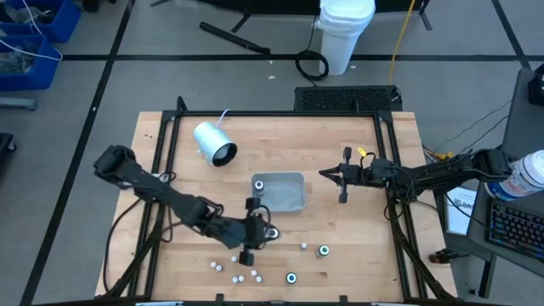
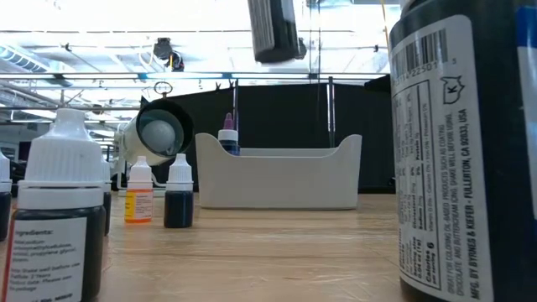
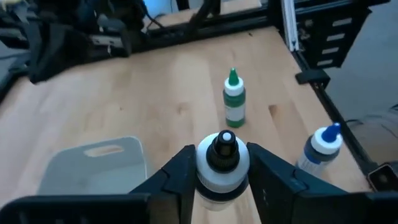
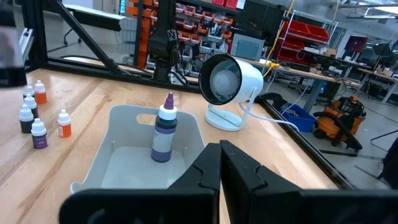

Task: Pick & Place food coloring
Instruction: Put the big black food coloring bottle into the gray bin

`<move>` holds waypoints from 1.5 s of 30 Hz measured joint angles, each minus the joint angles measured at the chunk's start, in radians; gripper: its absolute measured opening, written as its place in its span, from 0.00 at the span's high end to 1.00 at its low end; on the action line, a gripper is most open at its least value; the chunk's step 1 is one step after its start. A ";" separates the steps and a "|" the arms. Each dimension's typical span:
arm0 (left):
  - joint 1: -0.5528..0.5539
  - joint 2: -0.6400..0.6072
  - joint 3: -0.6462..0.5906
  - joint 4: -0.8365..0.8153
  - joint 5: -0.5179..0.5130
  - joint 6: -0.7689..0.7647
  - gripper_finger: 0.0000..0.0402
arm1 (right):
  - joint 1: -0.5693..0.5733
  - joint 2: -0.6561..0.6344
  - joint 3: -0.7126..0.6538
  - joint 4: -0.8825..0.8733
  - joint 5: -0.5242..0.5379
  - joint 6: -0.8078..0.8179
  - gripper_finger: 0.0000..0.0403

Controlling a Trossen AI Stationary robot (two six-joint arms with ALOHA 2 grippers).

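Observation:
My left gripper (image 1: 265, 231) hovers near the table's front, just in front of the grey tray (image 1: 293, 202), shut on one food coloring bottle (image 3: 222, 163) that has a black cap and a white shoulder. In the low view a dark shape, the lower end of the held bottle, hangs high above the table. A purple-topped bottle (image 4: 165, 127) stands upright in the tray. Several more small bottles (image 1: 238, 268) stand on the wood near the front edge, among them a green one (image 3: 234, 99) and a blue one (image 3: 320, 146). My right gripper (image 1: 327, 174) waits shut, to the right of the tray. My left gripper pinches the bottle by its white shoulder (image 3: 205, 169), just below the black cap, one finger on each side. The fingers come slanting down from the table's left. The bottle stands upright between them, cap up; its lower part is hidden by the gripper in the left wrist view.
A white cylinder-shaped lamp with a cord (image 1: 214, 143) lies at the back left of the table. A black frame (image 1: 255, 115) runs around the work area. One large dark bottle (image 2: 470, 151) stands close to the low camera.

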 joint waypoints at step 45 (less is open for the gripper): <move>0.013 -0.011 -0.001 -0.359 -0.462 -0.709 0.68 | 0.000 0.000 0.000 -0.001 0.002 0.000 1.00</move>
